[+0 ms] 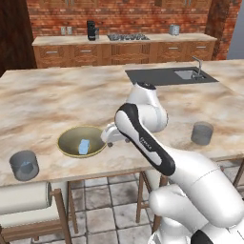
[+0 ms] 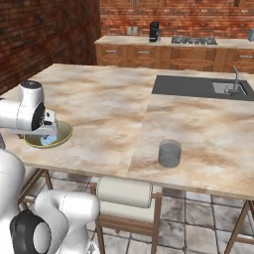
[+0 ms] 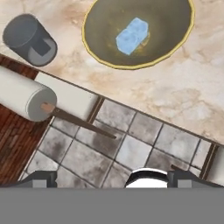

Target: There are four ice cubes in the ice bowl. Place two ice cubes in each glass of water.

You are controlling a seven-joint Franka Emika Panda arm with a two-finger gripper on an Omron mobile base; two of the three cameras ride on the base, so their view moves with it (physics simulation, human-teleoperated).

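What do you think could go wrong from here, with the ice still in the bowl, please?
The ice cubes lie pressed together in the ice bowl, so the open gripper might pinch two at once, or none. The bowl sits near the counter edge; a nudge could slide it off. The far glass means a long carry, where a small cube could slip.

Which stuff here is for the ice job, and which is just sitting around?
For the job:
- ice bowl
- ice cubes, clumped in the bowl
- left glass of water, near the bowl
- right glass of water, farther off

Just sitting around:
- sink with its faucet
- stool under the counter
- coffee machine and stove at the back
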